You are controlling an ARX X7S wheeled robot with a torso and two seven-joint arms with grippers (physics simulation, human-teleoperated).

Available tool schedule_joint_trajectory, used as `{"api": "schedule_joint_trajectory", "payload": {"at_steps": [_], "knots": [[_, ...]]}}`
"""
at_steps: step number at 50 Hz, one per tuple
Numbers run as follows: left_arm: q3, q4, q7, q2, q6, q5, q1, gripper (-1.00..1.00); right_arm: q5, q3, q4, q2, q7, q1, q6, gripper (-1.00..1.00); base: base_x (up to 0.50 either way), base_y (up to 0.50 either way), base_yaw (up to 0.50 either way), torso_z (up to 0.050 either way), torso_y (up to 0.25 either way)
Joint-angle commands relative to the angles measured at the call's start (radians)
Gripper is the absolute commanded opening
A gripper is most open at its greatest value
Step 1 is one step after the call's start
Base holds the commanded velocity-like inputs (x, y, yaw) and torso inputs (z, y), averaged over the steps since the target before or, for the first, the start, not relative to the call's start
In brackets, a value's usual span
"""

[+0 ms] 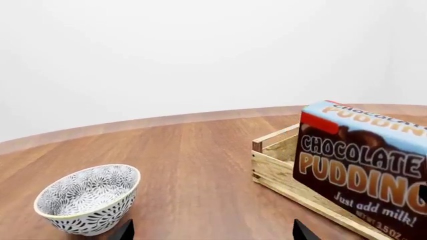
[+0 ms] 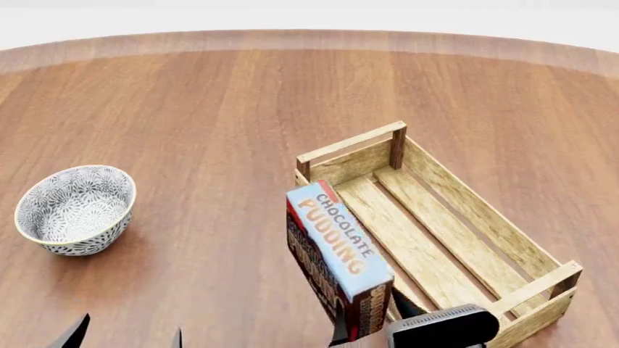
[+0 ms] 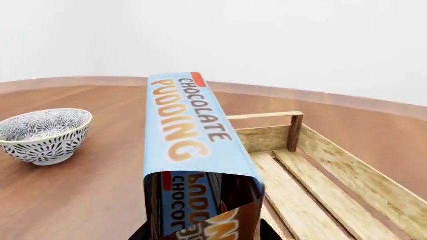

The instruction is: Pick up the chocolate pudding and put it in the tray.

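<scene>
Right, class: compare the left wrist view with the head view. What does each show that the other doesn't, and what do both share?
Only the left wrist view shows the chocolate pudding's dark front face reading "Just add milk!", and a white wall behind the table.

Only the head view shows the tray whole, with slatted floor and both end handles, and the right hand at the carton's near end.

Both show the patterned bowl, the wooden table, the carton by the tray's near side, and the left hand's fingertips.

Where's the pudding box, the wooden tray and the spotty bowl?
chocolate pudding [image 2: 334, 243], head view, light-blue top face.
tray [image 2: 425, 246], head view, bare floor slat.
bowl [image 2: 75, 199], head view, patterned inside wall.
</scene>
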Motion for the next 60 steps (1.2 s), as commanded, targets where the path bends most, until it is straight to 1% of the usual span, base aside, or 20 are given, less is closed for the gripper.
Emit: {"api": "schedule_joint_trajectory", "payload": {"at_steps": [1,14,25,41,50,60], "knots": [[0.001,0.002,-0.004,-0.006,0.000,-0.007,0.001,1.00,-0.013,0.041,-0.036,0.039,0.044,-0.002,0.014,-1.00,0.00,0.00,0.00,0.000,0.000],[0.009,0.011,-0.008,-0.009,-0.007,-0.009,-0.004,1.00,-0.007,0.072,-0.046,0.062,0.085,-0.009,0.008,-1.00,0.00,0.00,0.00,0.000,0.000],[0.009,-0.014,-0.008,-0.011,0.016,-0.015,-0.003,1.00,0.004,0.100,-0.065,0.084,0.133,-0.016,0.021,-1.00,0.00,0.00,0.00,0.000,0.000],[0.000,-0.028,-0.012,-0.019,0.034,-0.031,0.003,1.00,-0.002,0.126,0.094,0.028,0.166,0.068,0.054,-1.00,0.00,0.00,0.00,0.000,0.000],[0.001,-0.043,-0.011,-0.019,0.048,-0.037,0.003,1.00,-0.003,0.126,0.127,0.016,0.186,0.099,0.096,-1.00,0.00,0.00,0.00,0.000,0.000],[-0.001,-0.022,-0.014,-0.028,0.031,-0.047,0.000,1.00,0.003,0.123,0.186,-0.006,0.177,0.152,0.137,-1.00,0.00,0.00,0.00,0.000,0.000]]}}
